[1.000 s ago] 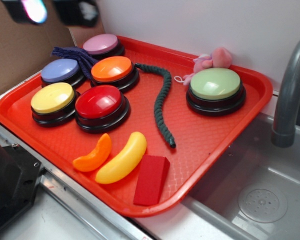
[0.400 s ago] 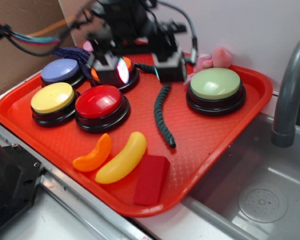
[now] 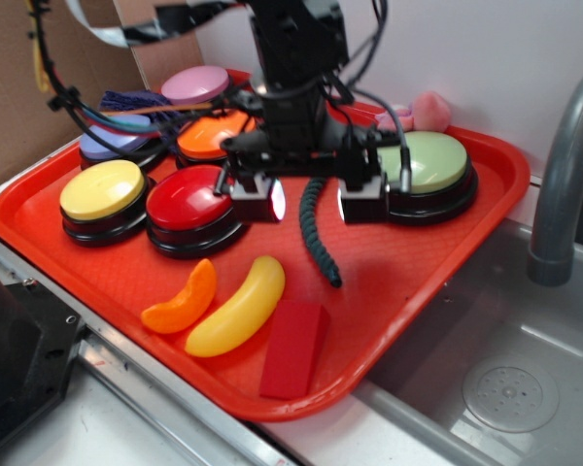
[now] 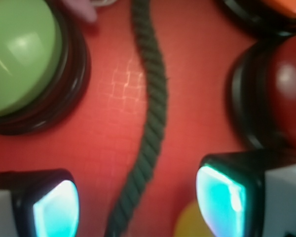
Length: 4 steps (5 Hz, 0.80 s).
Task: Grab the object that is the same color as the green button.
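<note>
The dark green braided rope (image 3: 314, 225) lies curved on the red tray (image 3: 398, 282), between the red button (image 3: 192, 199) and the green button (image 3: 430, 165). My gripper (image 3: 311, 202) hangs open right over the rope's middle, one finger on each side. In the wrist view the rope (image 4: 149, 133) runs up between the two glowing pads (image 4: 222, 200), untouched, with the green button (image 4: 19, 59) at the upper left. The arm hides the rope's far end.
Yellow (image 3: 102, 191), blue (image 3: 117, 141), orange (image 3: 214, 131) and pink (image 3: 196, 84) buttons crowd the tray's left. A purple cloth (image 3: 136, 102) lies at the back. Toy orange slice (image 3: 183, 301), yellow banana (image 3: 238, 306) and red block (image 3: 294, 348) sit in front. A sink (image 3: 496, 369) and faucet (image 3: 564, 184) lie to the right.
The arm came in from the back left and moved forward and down. Its open fingers now straddle the rope's middle, where before they were over its far end.
</note>
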### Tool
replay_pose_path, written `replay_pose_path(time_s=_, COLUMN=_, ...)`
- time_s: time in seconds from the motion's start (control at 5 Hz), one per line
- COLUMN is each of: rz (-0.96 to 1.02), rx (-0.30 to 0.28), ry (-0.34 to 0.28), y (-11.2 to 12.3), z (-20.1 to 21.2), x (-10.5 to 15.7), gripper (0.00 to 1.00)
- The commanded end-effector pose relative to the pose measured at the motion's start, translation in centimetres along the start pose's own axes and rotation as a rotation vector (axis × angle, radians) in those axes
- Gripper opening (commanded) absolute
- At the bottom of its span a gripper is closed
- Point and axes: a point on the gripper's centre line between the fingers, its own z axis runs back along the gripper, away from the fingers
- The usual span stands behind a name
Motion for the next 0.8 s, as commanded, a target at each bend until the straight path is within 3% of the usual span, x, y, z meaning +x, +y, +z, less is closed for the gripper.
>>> replay_pose_path(time_s=0.0, rz=-0.013, rx=-0.017, ry=-0.005, y=-0.8, z=-2.2, x=0.7, gripper=1.00)
replay_pose_path(time_s=0.2, rz=-0.028, rx=-0.036, ry=-0.001, y=-0.7, z=-2.7, x=0.3, gripper=0.80)
replay_pose_path(time_s=0.4, rz=-0.031, rx=-0.052, ry=0.003, y=-0.6, z=-3.0, x=-0.2, gripper=0.00)
replay_pose_path(time_s=0.6, rz=-0.019, rx=-0.074, ry=0.002, y=-0.5, z=-2.7, x=-0.4, gripper=0.00)
